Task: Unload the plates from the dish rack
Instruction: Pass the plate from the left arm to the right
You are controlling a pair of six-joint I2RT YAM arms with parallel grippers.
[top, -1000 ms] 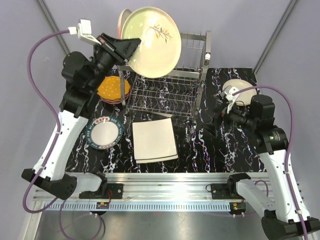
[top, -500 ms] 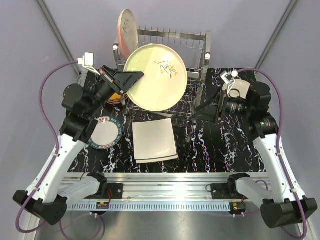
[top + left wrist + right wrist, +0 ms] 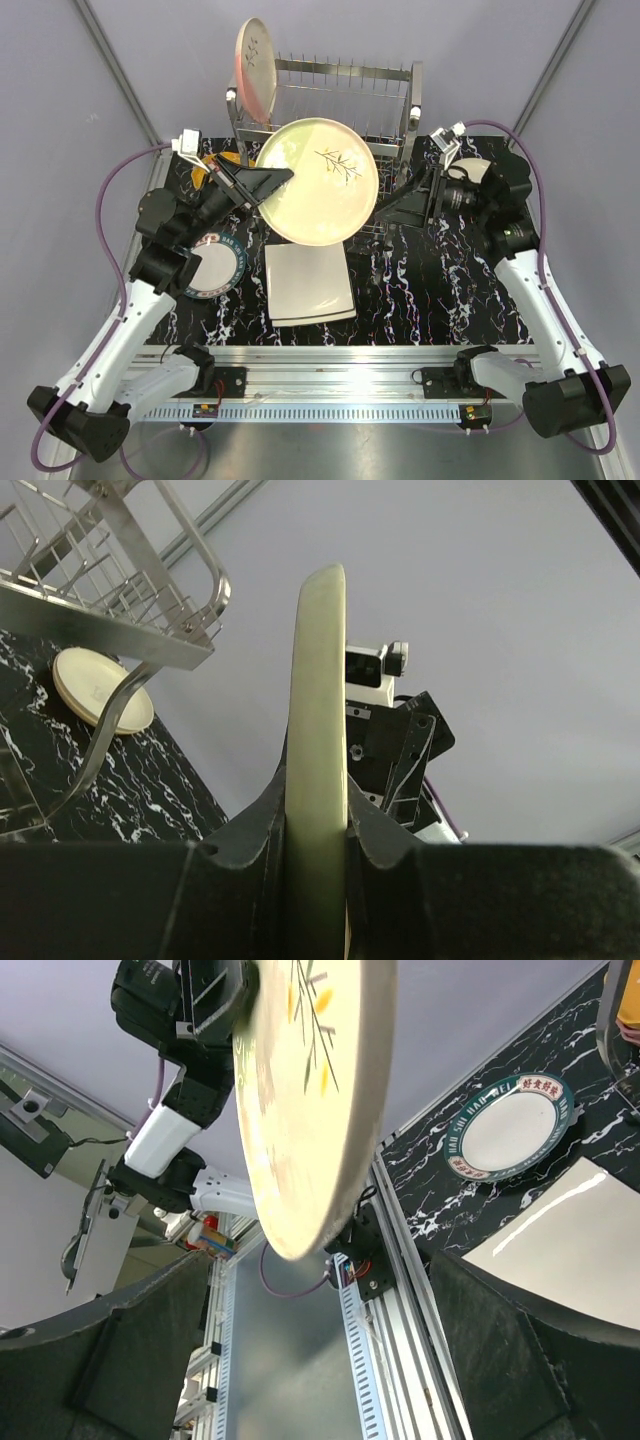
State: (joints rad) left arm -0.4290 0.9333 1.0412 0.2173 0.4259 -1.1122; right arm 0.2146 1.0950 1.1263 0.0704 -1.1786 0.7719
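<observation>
While the left hand (image 3: pixel 270 180) clamps the glossy round cream plate (image 3: pixel 325 195), seen edge-on from its wrist, the right hand (image 3: pixel 393 208) gapes beside it.

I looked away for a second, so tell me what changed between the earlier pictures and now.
The left pincer, shut on the leaf-patterned cream plate, carried it from above the dish rack down toward the near side, partly over the square plates. The right pincer, open, swung left toward that plate's right edge. The rack, the pink plate in it, the square plates and the patterned-rim plate stayed put.
</observation>
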